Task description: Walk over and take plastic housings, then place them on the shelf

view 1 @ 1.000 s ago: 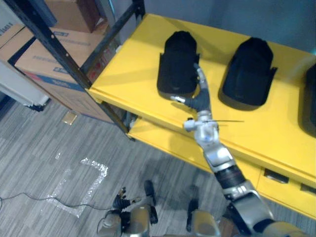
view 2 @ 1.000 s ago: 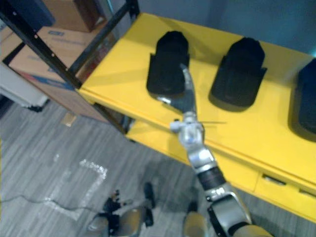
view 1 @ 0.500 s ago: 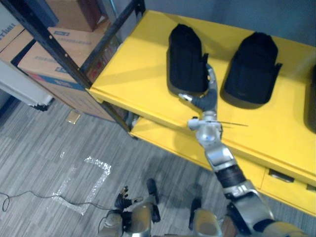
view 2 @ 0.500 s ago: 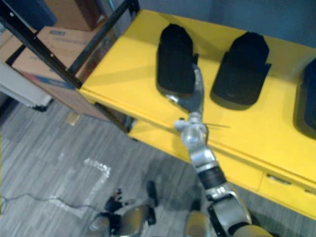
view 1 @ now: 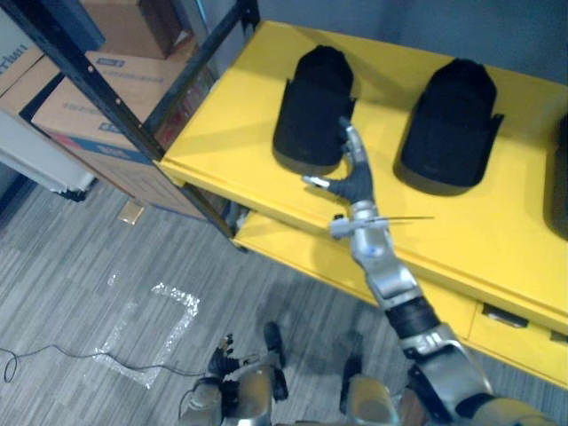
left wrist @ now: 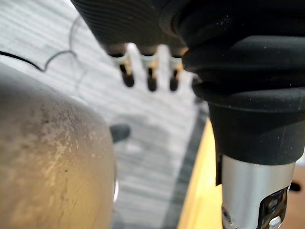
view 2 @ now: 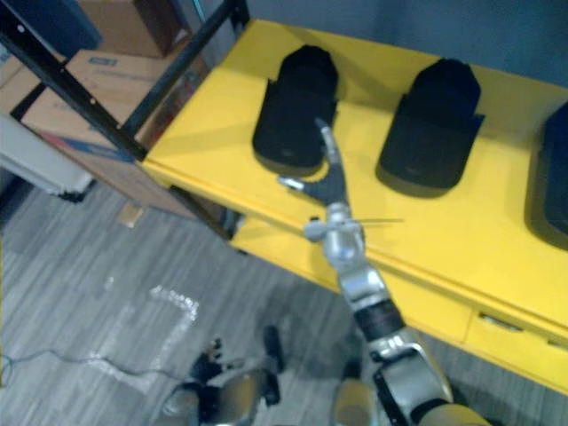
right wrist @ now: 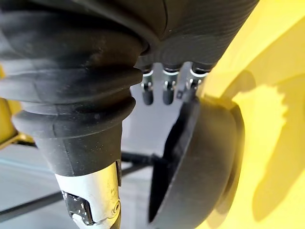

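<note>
three black plastic housings sit on the yellow shelf (view 1: 231, 124), in a row from 9 to 3 o'clock and apart from one another. the left housing (view 1: 311, 106) lies flat, its long axis running near to far: the rounded narrow end points to about 12–1 o'clock at the back of the shelf, and the wide flared end faces 6–7 o'clock, close to the front lip. the middle housing (view 1: 453, 120) lies much the same way, rounded end far, flared end near. the third housing (view 1: 561, 177) is cut off at the 3 o'clock edge, so its heading cannot be told. the right hand (view 1: 353, 182) reaches up from 5 o'clock, fingers straight and open, thumb spread toward 9 o'clock; it grips nothing. its fingertips (right wrist: 166, 95) lie at the left housing's 4 o'clock flank, and the right wrist view shows one tip meeting the rim. the left hand (left wrist: 151, 76) hangs low over the grey floor (view 1: 71, 266), fingers relaxed and empty. cardboard boxes (view 1: 89, 98) stand at 10 o'clock behind a black rack post (view 1: 84, 75); they carry blue print and a label, too small to read. a tape outline (view 1: 146, 333) lies on the floor at 8 o'clock.
</note>
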